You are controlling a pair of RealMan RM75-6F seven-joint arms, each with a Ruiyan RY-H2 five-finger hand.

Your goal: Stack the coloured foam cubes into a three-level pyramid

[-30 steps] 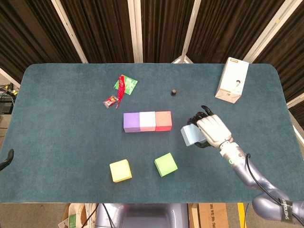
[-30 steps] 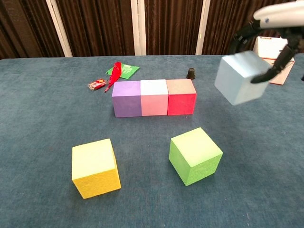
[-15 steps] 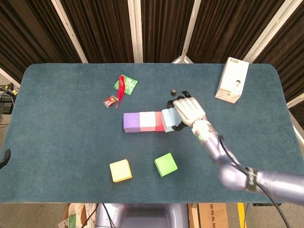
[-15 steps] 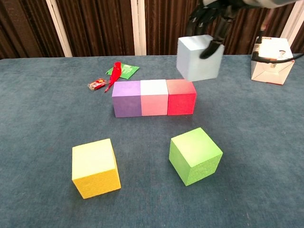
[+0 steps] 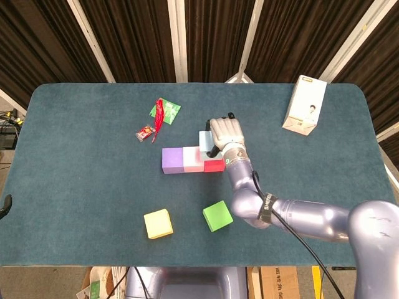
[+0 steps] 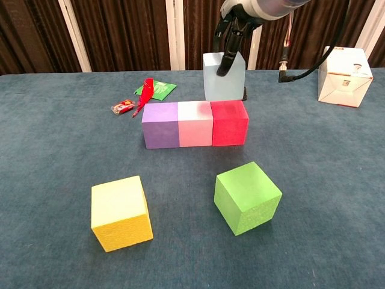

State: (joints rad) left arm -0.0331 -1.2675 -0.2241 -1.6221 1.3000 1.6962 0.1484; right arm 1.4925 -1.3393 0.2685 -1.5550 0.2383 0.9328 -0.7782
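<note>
A purple cube (image 6: 160, 124), a pink cube (image 6: 195, 123) and a red cube (image 6: 229, 122) stand in a row on the blue table (image 6: 54, 162). My right hand (image 5: 225, 134) holds a light blue cube (image 6: 224, 76) in the air just above the pink and red cubes. In the head view the hand hides most of the light blue cube (image 5: 204, 141). A yellow cube (image 6: 120, 212) and a green cube (image 6: 247, 197) lie apart near the front edge. My left hand shows only a fingertip, at the left edge of the head view.
A white carton (image 6: 345, 76) stands at the back right. A red and green wrapper (image 6: 149, 90) and a small red packet (image 6: 123, 108) lie behind the row to the left. A small black cap (image 5: 229, 115) sits behind the red cube.
My right hand has carried the light blue cube leftward and away from me, from beside the red cube to above the pink and red cubes.
</note>
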